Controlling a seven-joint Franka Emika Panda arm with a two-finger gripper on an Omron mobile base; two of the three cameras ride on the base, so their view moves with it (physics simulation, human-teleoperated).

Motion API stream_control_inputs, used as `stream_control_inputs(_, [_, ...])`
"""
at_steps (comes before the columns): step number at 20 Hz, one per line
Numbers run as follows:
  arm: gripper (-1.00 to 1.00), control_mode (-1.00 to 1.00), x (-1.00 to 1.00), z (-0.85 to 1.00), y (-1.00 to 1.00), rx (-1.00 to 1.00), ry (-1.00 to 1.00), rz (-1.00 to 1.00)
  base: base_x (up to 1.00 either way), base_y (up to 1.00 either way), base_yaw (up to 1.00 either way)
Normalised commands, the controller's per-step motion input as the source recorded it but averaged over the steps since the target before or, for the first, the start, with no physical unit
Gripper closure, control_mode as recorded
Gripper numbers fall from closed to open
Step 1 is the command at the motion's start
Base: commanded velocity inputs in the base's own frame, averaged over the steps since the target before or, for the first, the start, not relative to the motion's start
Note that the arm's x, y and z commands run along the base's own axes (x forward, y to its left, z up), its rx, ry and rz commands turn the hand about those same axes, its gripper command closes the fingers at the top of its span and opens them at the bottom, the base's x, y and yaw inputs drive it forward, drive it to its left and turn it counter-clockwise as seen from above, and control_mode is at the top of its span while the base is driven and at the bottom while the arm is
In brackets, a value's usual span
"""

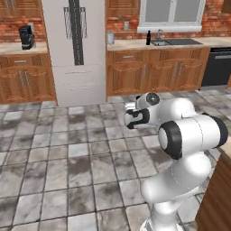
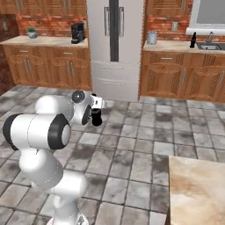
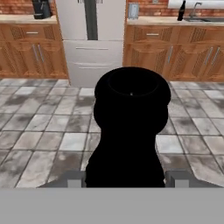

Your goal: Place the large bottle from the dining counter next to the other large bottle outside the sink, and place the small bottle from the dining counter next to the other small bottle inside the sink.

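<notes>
Large bottle (image 3: 131, 131) first: we have it clamped between the jaws of our gripper (image 2: 96, 115), carried upright in front of the arm over the tiled floor (image 1: 67, 158), in the middle of the kitchen. In the hand view its black body rises right before the camera, between the two finger tips (image 3: 73, 180).

We judge it stiff and glossy, so probably slippery, and possibly breakable if dropped. It seems light enough for one grip. Its waisted body is the sensible place to hold, since the narrowing would stop it sliding through the pads; exactly where our pads sit on it we cannot tell.

Across the room, the other large bottle (image 1: 148, 38) stands on the far counter (image 1: 135, 44), just beside the sink (image 1: 176, 42) and its tap (image 1: 159, 33). That is where ours should end up, set down gently and upright, near its twin without knocking it. A corner of the dining counter (image 2: 197, 189) lies beside us.
</notes>
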Motion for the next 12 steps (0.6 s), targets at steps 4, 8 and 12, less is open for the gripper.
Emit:
stream_control_inputs(4, [1.0,1.0,0.0,0.0,0.0,0.0,0.0,0.0,1.0,0.0,-0.03])
stream_control_inputs(8, [1.0,1.0,0.0,0.0,0.0,0.0,0.0,0.0,1.0,0.0,-0.01])
stream_control_inputs(12, [1.0,1.0,0.0,0.0,0.0,0.0,0.0,0.0,1.0,0.0,0.0])
